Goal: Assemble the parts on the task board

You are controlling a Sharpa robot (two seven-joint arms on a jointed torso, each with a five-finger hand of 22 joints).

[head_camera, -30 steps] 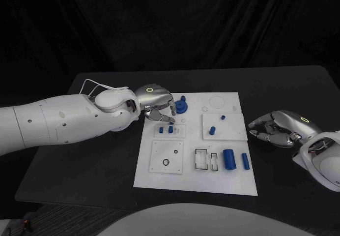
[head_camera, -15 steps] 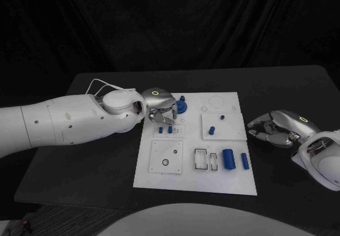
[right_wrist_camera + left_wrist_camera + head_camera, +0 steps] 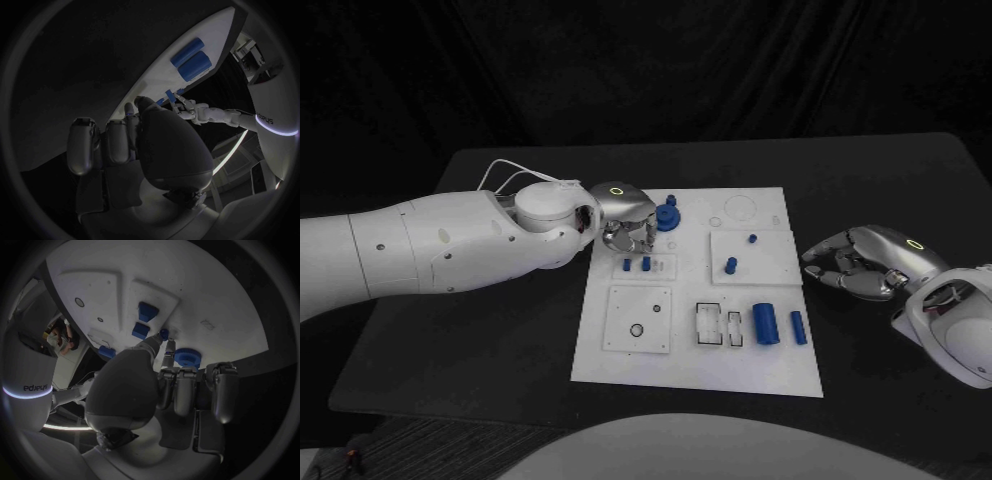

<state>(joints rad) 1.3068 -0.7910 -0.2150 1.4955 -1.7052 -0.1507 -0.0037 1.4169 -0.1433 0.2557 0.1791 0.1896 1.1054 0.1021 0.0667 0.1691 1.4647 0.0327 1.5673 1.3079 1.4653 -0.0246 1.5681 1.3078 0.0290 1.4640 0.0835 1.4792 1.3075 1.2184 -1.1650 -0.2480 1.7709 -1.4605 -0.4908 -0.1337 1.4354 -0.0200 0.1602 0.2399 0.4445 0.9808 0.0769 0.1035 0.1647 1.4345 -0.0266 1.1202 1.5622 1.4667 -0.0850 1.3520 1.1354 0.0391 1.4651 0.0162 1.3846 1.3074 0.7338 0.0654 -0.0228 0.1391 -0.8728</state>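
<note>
— At the board's (image 3: 697, 370) far left corner, what is your left hand (image 3: 626, 221) doing?

— I pinch a small blue peg (image 3: 164, 334) between thumb and a fingertip, just over the plate beside the blue gear (image 3: 669, 214).

— How do you seat it well?

— I keep it upright, line it over its hole, and lower slowly without nudging the two pegs (image 3: 636, 265) nearby.

— And your right hand (image 3: 865, 262)?

— It hovers above the surface off the board's right edge, fingers curled on nothing.

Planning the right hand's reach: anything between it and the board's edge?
Head view: only bare black table between the right hand and the white board; nearest parts, two blue cylinders, lie on the board.
</note>
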